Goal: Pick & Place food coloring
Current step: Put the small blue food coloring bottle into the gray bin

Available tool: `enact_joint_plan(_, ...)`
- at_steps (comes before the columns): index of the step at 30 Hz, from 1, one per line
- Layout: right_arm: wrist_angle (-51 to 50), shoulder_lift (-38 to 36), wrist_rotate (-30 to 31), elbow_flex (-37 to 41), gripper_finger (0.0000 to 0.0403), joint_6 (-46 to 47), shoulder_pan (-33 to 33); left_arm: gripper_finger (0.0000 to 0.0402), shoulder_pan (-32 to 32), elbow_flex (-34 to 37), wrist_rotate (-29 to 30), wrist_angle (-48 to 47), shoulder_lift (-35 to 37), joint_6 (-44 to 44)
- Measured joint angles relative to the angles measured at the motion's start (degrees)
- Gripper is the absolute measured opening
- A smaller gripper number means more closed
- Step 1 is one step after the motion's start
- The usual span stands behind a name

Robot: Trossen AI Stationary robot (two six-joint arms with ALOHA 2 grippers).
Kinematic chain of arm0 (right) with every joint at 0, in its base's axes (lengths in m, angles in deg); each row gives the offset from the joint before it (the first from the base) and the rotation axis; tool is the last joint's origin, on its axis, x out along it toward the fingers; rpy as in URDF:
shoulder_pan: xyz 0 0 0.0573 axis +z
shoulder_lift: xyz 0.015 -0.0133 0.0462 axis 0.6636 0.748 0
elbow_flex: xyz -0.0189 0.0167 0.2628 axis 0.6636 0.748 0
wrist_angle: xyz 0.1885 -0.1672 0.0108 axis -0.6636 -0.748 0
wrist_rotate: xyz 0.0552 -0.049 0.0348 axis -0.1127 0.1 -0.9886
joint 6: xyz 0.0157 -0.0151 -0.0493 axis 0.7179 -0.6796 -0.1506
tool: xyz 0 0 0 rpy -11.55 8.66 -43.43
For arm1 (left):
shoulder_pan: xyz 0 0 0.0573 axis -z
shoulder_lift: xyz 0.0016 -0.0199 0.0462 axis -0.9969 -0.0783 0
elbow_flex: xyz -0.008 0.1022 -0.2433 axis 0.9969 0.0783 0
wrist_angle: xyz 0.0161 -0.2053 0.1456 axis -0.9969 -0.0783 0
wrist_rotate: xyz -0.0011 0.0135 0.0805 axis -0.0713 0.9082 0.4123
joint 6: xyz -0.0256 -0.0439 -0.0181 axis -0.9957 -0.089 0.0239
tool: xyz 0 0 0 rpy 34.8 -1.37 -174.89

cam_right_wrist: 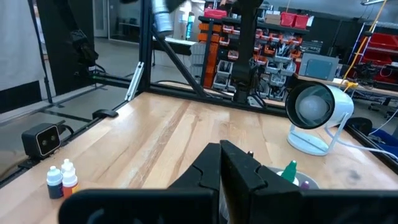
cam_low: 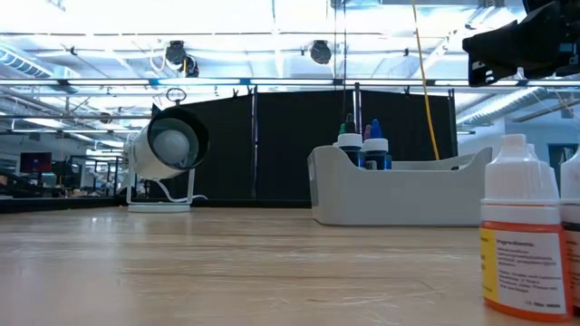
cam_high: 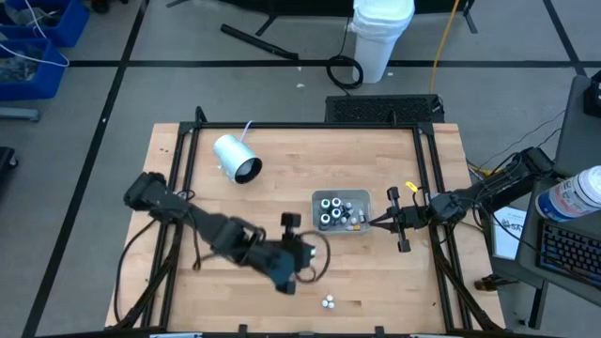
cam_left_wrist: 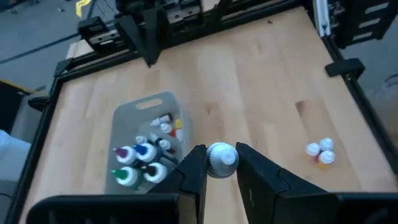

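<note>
Your left gripper (cam_left_wrist: 221, 167) grips a tiny white-capped food coloring bottle (cam_left_wrist: 221, 155) between its dark fingers, held above the wooden table (cam_high: 282, 192) just beside the grey rectangular plastic tray (cam_high: 364, 199). Several more bottles already stand inside that tray (cam_left_wrist: 134, 115). Three small bottles (cam_high: 329, 302) remain on the wood, near the tray. Your right gripper (cam_high: 377, 223), fingers closed on nothing, waits at the tray's other side.

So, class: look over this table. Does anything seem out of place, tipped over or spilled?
Nothing is spilled or damaged. Three small bottles stand apart from the grey tray where the others sit. The left gripper holds a white-capped bottle above the table.
</note>
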State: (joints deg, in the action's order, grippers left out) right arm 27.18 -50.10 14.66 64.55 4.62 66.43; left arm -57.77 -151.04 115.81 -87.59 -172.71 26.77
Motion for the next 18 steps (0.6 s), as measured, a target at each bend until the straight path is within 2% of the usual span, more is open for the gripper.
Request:
enact_joint_plan(8,3.32,0.08,-0.1,0.0,0.0004,2.8,-0.01,0.0076,-9.69,0.0,-15.2,1.79,0.74,12.64)
enact_joint_plan(13,3.62,0.08,-0.26,0.0,0.0004,2.95,0.01,0.0076,-17.12,0.06,-21.91,9.56,-0.07,18.65)
enact_joint_plan(18,3.36,-0.12,-0.28,0.0,0.0004,2.84,0.01,0.0076,-25.19,3.68,-32.37,18.18,-1.32,22.42)
